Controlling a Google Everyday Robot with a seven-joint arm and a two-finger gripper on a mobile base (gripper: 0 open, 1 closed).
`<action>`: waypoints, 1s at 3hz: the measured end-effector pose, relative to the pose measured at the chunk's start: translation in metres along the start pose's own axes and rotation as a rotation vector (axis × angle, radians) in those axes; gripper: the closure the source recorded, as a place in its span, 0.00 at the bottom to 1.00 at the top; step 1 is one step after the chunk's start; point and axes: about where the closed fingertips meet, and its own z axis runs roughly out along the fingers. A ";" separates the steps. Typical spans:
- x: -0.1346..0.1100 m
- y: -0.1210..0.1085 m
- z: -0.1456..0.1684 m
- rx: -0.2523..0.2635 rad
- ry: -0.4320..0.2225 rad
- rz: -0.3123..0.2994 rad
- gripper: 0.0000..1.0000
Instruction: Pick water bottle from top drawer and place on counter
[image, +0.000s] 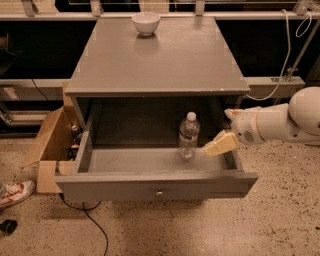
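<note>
The water bottle (189, 136), clear with a white cap, stands upright inside the open top drawer (155, 184), right of its middle. My gripper (219, 144) comes in from the right on a white arm and sits over the drawer's right side, just right of the bottle at about its lower half, not touching it. The grey counter (160, 55) lies above the drawer.
A white bowl (146, 22) stands at the counter's far edge. An open cardboard box (50, 145) with items sits on the floor left of the cabinet. A shoe (12, 194) and a black cable (95, 225) lie on the speckled floor.
</note>
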 end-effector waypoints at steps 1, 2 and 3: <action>0.006 -0.009 0.027 -0.004 -0.065 0.024 0.00; 0.010 -0.011 0.044 -0.011 -0.093 0.044 0.00; 0.008 -0.013 0.058 -0.018 -0.139 0.068 0.00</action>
